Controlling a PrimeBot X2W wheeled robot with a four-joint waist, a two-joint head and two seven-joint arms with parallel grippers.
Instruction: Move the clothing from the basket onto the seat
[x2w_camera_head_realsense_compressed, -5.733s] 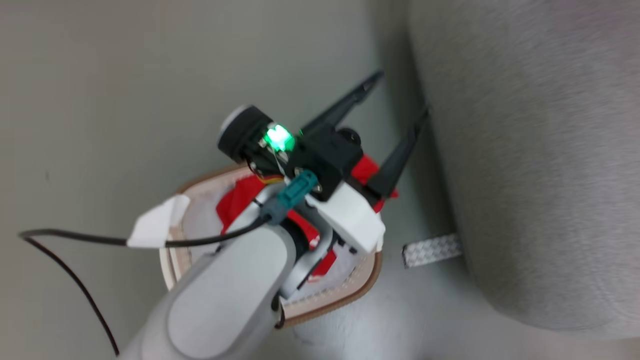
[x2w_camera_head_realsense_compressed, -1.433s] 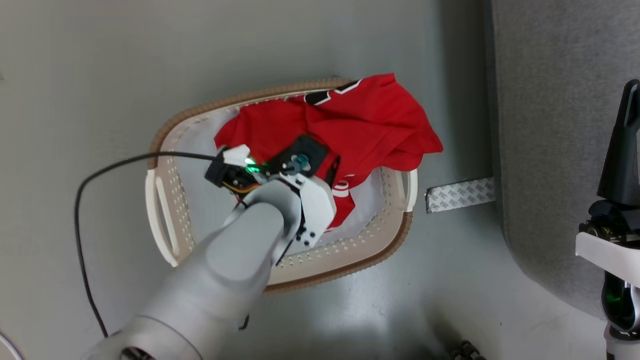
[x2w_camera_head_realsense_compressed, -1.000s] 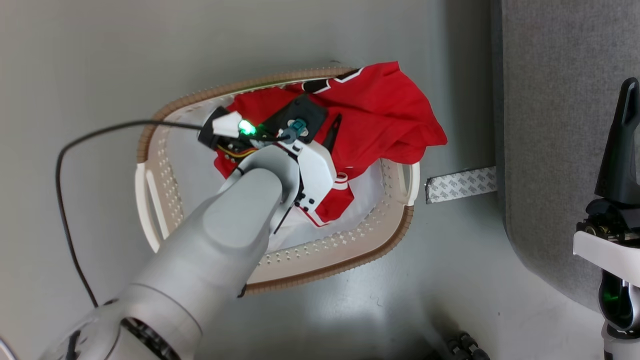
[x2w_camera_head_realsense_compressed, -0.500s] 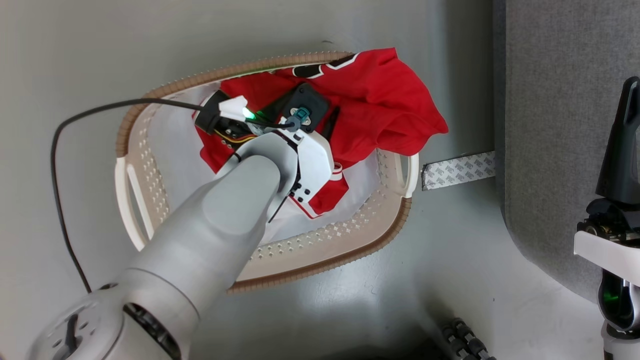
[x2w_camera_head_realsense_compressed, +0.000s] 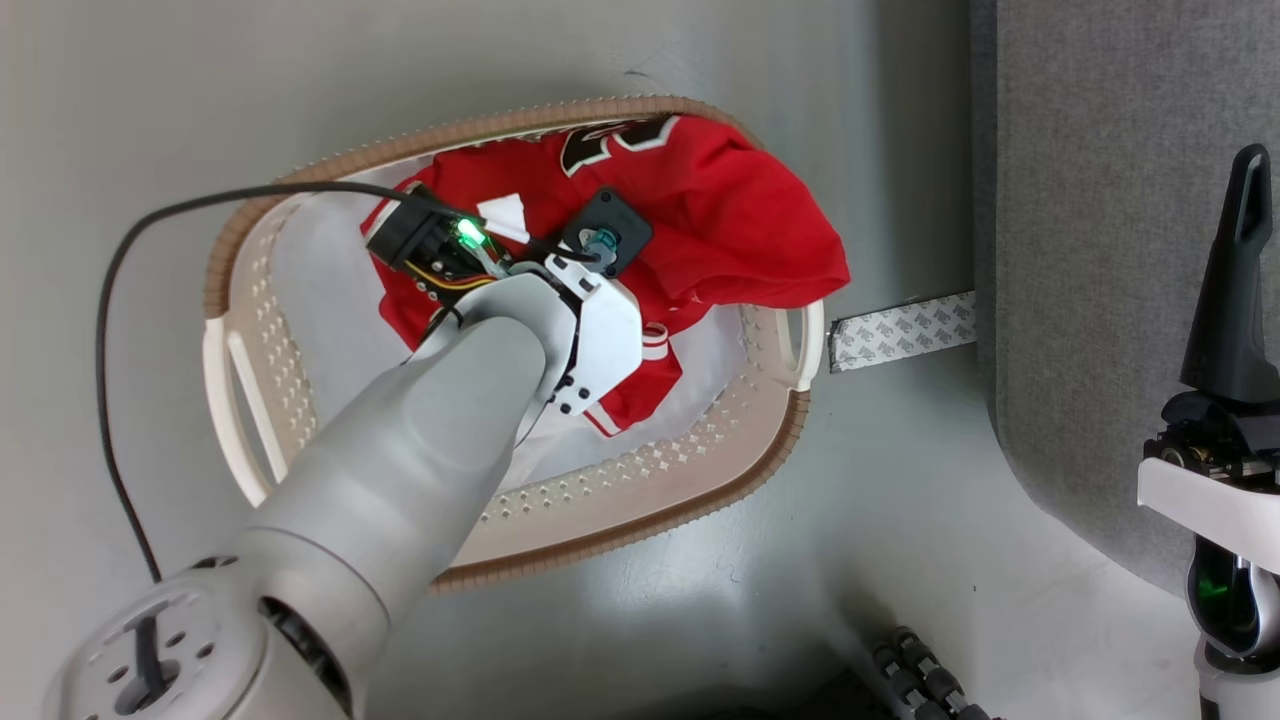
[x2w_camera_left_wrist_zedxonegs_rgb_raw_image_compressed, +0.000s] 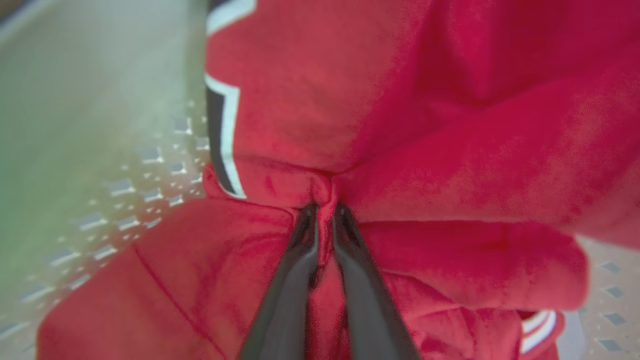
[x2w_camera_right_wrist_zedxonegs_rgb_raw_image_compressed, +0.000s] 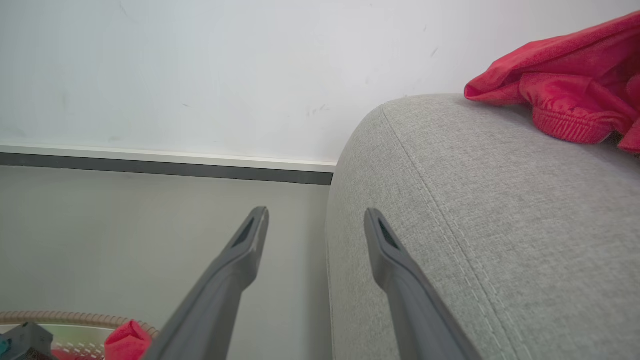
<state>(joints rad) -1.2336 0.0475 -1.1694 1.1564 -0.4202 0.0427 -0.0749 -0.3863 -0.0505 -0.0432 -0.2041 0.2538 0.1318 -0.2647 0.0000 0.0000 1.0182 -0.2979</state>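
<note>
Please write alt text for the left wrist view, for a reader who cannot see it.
The left gripper, almost shut, pinches a fold of the red clothing. The perforated wall of the basket shows blurred at the left.

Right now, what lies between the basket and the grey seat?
In the head view, bare floor with one patterned tape strip running from beside the basket to the seat.

Grey-green floor was smooth, w/ a soft glare patch near bottom centre of head view. Patterned silver-grey tape strip lay flat on it, slightly tilted. Right wrist view: white wall w/ faint scuffs, pale skirting above a dark band.
</note>
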